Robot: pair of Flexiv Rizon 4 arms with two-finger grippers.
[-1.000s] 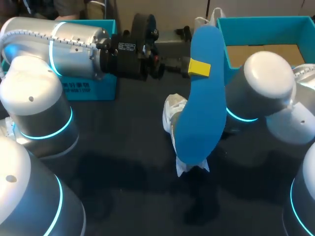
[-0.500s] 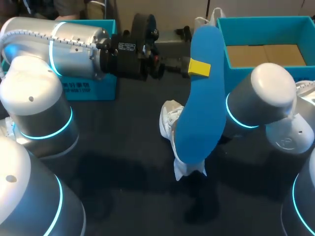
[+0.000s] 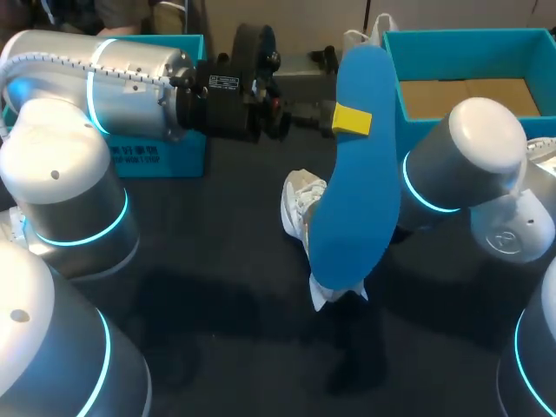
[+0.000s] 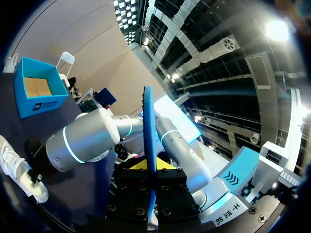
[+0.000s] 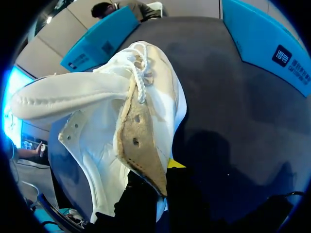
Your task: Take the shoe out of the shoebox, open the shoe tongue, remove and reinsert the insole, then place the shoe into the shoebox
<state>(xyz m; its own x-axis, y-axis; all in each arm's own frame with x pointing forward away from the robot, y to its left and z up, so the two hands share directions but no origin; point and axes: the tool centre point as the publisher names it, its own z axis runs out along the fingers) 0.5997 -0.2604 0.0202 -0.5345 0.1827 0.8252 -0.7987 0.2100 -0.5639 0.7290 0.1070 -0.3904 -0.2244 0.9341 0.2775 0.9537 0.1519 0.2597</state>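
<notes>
The white shoe [image 3: 301, 201] has shifted slightly left since a second ago. It is at mid-table, its side clamped in the right gripper [image 5: 163, 177]. The left gripper [image 3: 347, 120] pinches the blue insole [image 3: 356, 191] upright high above it. The open blue shoebox [image 3: 469, 39] sits at the far right of the dark table [image 3: 217, 261].

Dark print marks the shoebox [image 4: 46, 105] wall, a small label [image 3: 224, 83] the left arm [image 3: 130, 78] — neither can be read.
</notes>
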